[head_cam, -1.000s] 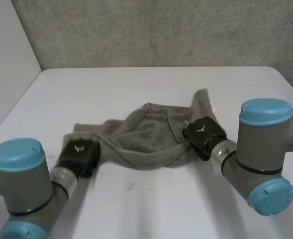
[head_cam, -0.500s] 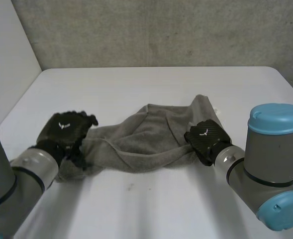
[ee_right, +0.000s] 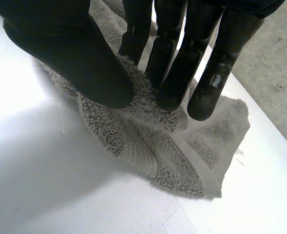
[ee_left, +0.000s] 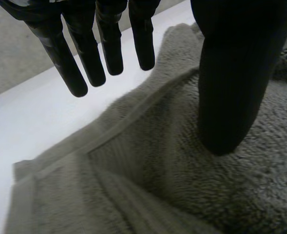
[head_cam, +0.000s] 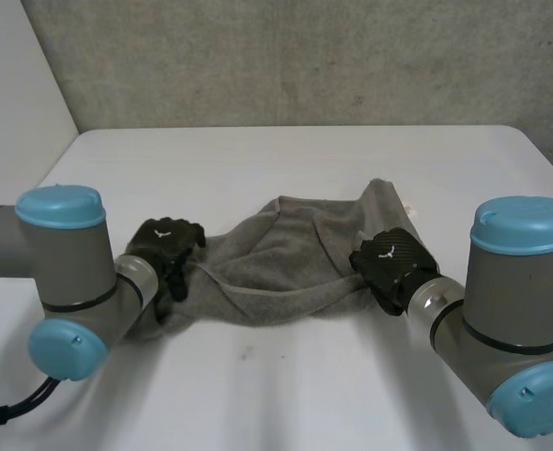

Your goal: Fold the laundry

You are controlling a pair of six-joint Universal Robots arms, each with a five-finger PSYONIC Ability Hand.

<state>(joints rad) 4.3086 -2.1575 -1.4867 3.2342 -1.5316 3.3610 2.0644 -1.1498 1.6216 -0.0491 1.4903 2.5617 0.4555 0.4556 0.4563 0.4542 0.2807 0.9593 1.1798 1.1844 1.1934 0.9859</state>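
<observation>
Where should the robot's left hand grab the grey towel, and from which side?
Probably the hemmed corner at the left end of the towel. It lies flat on the table, just past the fingertips of the open left hand. Coming down from above at that outer edge looks easiest. The right hand pinches the opposite end.

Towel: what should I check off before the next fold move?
1. Right hand pinching towel: ok, cloth sits between thumb and fingers.
2. Left hand gripping towel: not ok, fingers straight, thumb only on the cloth.
3. Towel spread flat: not ok, bunched and creased.
4. Towel wholly on table: ok.
5. Hands at matching corners: cannot tell.
</observation>
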